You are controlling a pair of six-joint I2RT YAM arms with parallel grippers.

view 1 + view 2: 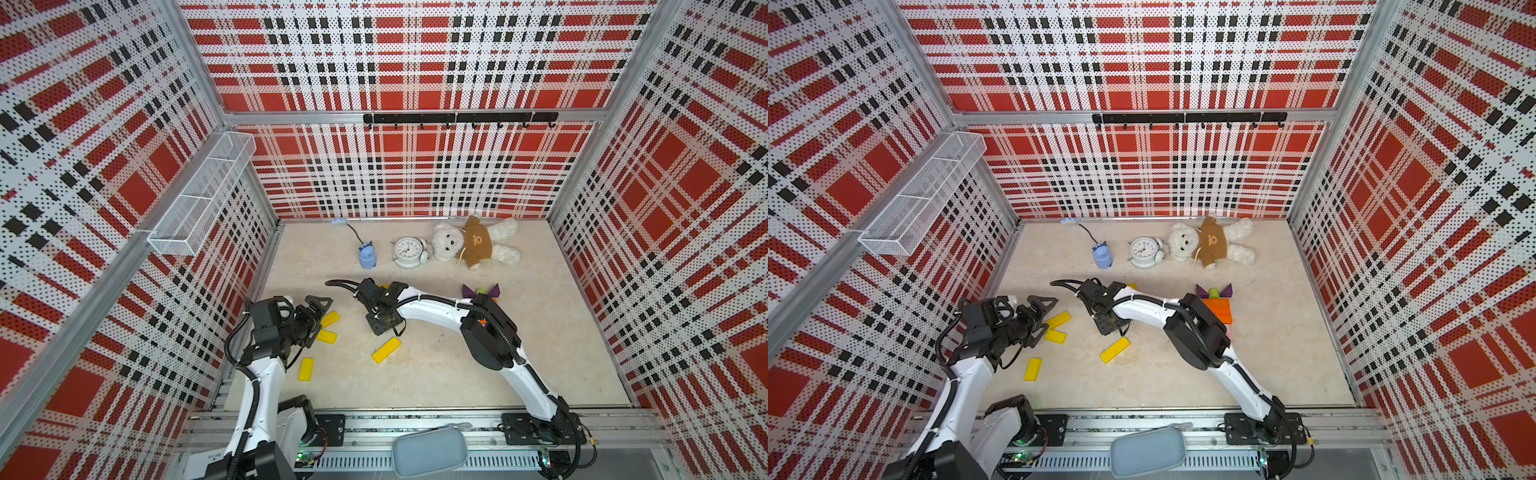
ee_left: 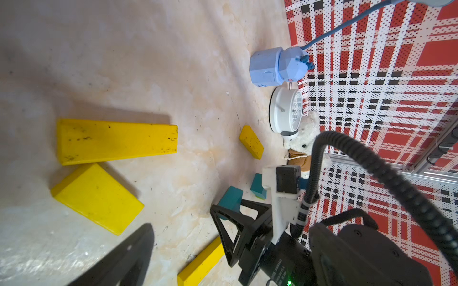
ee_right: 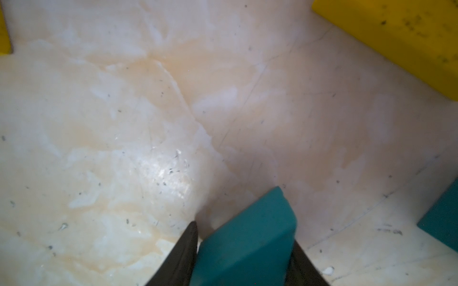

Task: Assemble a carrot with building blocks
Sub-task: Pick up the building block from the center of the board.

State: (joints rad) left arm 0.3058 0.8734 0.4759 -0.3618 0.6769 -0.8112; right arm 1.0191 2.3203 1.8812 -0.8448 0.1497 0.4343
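Observation:
My right gripper (image 3: 244, 235) points down at the floor mid-table (image 1: 384, 322) and is shut on a teal block (image 3: 247, 237), which fills the gap between both fingers. Whether the block rests on the floor I cannot tell. A second teal block (image 3: 443, 222) lies close by. The right arm partly covers a stack of orange bars (image 1: 1219, 307) with purple triangles (image 1: 1202, 290) and a lime stub (image 1: 1213, 293) at its far end. My left gripper (image 1: 322, 318) is open and empty beside two yellow bars (image 1: 330, 319). More yellow bars (image 1: 387, 350) lie loose nearby.
A blue toy lamp (image 1: 367, 254), a white alarm clock (image 1: 409, 251) and a teddy bear (image 1: 473, 241) line the back of the floor. A wire basket (image 1: 199, 195) hangs on the left wall and a hook rail (image 1: 459, 118) on the back wall.

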